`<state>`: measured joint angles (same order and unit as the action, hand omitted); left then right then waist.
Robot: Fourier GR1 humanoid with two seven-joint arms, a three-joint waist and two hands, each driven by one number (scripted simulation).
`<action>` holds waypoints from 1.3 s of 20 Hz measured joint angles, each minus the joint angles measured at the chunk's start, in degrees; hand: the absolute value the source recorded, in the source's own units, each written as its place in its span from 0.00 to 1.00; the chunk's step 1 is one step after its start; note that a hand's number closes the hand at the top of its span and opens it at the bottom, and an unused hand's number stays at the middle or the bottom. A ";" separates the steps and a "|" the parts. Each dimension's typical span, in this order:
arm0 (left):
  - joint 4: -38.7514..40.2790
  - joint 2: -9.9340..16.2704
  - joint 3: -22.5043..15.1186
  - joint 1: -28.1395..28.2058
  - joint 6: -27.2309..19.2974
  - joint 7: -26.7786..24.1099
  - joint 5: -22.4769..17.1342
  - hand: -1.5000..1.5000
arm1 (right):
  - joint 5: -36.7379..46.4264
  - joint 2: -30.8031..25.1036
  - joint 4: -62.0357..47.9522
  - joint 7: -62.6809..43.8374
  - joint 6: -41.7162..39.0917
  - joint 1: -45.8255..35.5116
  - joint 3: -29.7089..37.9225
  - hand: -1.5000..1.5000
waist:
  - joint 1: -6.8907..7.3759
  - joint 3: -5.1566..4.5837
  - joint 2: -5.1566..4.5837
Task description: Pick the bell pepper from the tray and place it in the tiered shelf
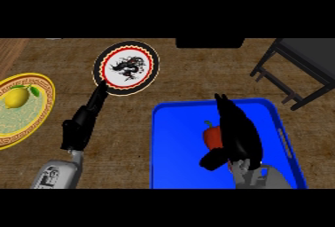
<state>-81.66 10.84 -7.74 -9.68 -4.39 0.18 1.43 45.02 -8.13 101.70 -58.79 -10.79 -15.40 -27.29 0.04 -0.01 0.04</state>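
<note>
Fingers of the black right hand (237, 133) stretch straight over the blue plastic tray (177, 146), hiding the right half of the red bell pepper (211, 135) lying beside its palm, ungrasped. Far ahead-right, the dark tiered shelf (307, 60) is cut off. Black left hand (85, 119) points relaxed at the dragon-patterned round plate (127, 66).

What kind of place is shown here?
Probably a kitchen counter: a wood-look top carries a plate with a lemon, a second plate, and a blue tray holding a red pepper.
</note>
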 measured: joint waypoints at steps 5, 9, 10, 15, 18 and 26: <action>0.98 -1.10 0.86 -0.38 0.14 -0.88 1.10 0.50 | 1.58 0.81 -3.81 2.46 -0.72 -0.14 2.51 0.00 | 0.01 0.00 -0.03; 0.36 -1.96 1.28 -0.40 0.68 -0.29 1.85 0.50 | 3.18 2.02 -3.50 2.97 -1.42 1.70 3.04 0.00 | -0.03 0.01 -0.02; 0.75 -2.03 1.64 -0.94 1.00 0.03 1.95 0.50 | 3.21 2.01 -4.39 3.97 -1.48 1.58 3.97 0.00 | -0.03 0.00 -0.02; -1.72 -2.97 1.79 0.05 1.11 1.48 3.58 0.50 | 4.66 3.75 -7.94 6.16 -1.62 1.41 5.91 0.00 | 0.03 0.01 -0.02; -2.09 -3.60 2.19 -0.44 1.42 2.41 4.12 0.50 | 5.71 4.83 -8.49 7.03 -1.77 2.42 5.74 0.00 | 0.00 0.01 -0.03; -2.20 -4.49 3.55 0.02 3.23 2.38 4.51 0.50 | 7.32 5.85 -12.68 11.08 -2.78 3.09 7.11 1.00 | 0.02 0.00 -0.02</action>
<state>-83.86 6.35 -4.19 -9.66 -1.16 2.56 5.95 52.34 -2.27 89.03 -47.71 -13.57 -12.31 -20.18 0.06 -0.01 0.02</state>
